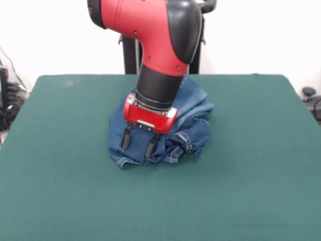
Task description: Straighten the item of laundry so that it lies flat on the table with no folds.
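Nearest the camera it's just bare green surface point(160, 206), a big stretch of felt-looking cloth with nothing on it in front of the fingers.

Then you hit the jeans point(193, 133), which are nowhere near flat. They're scrunched into a lumpy heap roughly in the middle of the surface, a bit toward the far side. The near edge of the heap sits just below the fingertips, with a hem or cuff showing tan stitching curled up just off to the picture-right of the fingers. More denim piles up behind and to the picture-right of them, folded over itself in a few layers.

The gripper point(138, 142) is right over the near-left part of the heap, pointing down. The two dark fingers point(126, 137) are clearly apart, with a gap between them and denim showing behind that gap. They look to be at the cloth's level, but I can't tell if the tips are really touching it, and they're not pinching anything.

Above that is the red gripper body, then the black and red arm point(165, 55) rising up and hiding the back-left of the pile.
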Available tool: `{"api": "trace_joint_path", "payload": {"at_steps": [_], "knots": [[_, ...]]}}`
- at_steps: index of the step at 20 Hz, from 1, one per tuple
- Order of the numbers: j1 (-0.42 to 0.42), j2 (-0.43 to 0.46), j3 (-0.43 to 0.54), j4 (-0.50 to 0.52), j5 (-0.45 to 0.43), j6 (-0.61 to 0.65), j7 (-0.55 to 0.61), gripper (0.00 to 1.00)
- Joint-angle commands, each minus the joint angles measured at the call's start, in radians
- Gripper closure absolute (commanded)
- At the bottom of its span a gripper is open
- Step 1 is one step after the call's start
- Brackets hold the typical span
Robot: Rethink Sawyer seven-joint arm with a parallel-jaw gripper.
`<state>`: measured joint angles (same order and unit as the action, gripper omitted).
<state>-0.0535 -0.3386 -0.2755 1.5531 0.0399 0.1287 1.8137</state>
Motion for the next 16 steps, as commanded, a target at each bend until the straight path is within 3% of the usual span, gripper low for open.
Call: {"api": "trace_joint_path", "payload": {"at_steps": [1, 11, 16], "knots": [[-0.055, 0.080, 0.066, -0.014, -0.089, 0.016, 0.030, 0.00], [-0.057, 0.066, 0.087, -0.019, -0.100, 0.161, 0.031, 0.00], [-0.073, 0.072, 0.120, -0.013, -0.094, 0.170, 0.036, 0.00]]}}
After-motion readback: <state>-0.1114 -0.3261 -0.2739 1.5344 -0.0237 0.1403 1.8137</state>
